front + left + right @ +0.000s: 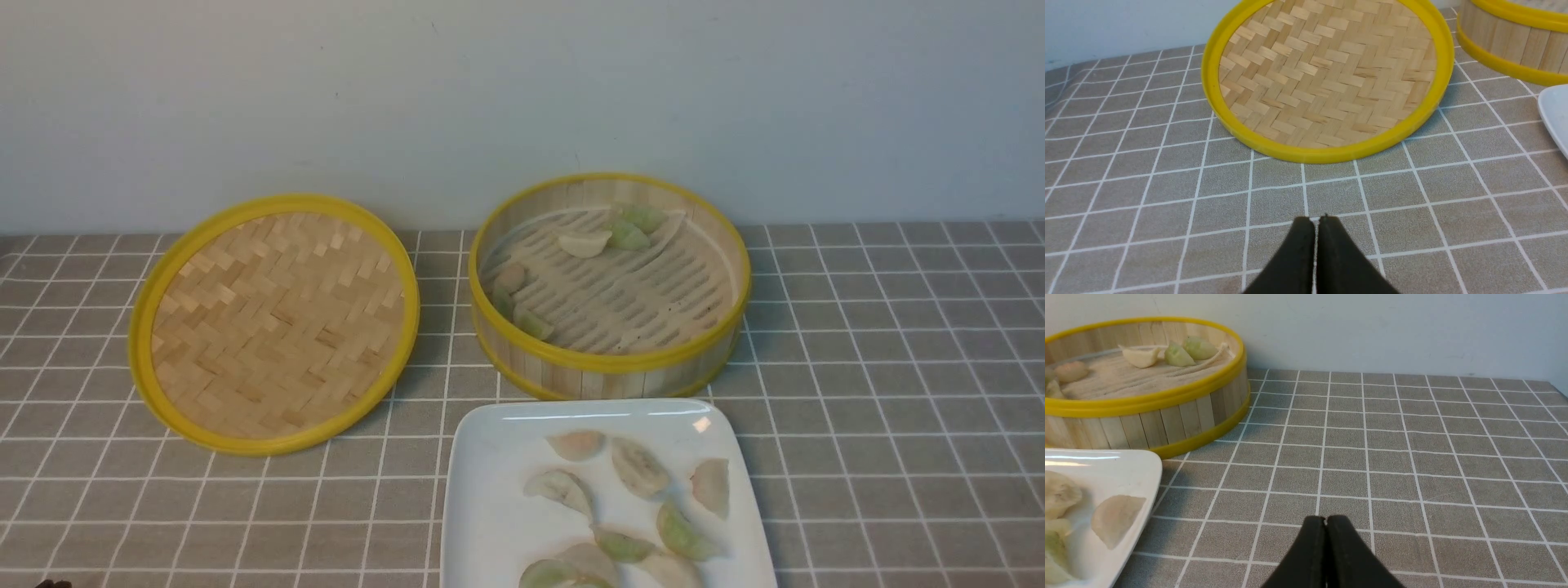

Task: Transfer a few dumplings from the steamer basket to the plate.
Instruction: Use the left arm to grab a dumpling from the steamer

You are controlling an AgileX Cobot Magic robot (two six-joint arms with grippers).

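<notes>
The steamer basket (608, 359) stands at the back centre, with several dumplings (584, 242) on its slatted floor, some at the far side and some at its left wall. The white plate (490, 506) lies just in front of it with several dumplings (639, 467) on it. The basket (1167, 424) and a plate corner (1126, 465) also show in the right wrist view. My left gripper (1315, 219) is shut and empty, low over the cloth in front of the lid. My right gripper (1325, 518) is shut and empty, over the cloth right of the plate. Neither gripper shows in the front view.
The flat woven lid (277, 322) lies left of the basket, also in the left wrist view (1327, 77). A grey checked cloth (898, 367) covers the table, and a pale wall (522, 98) rises right behind the basket and lid.
</notes>
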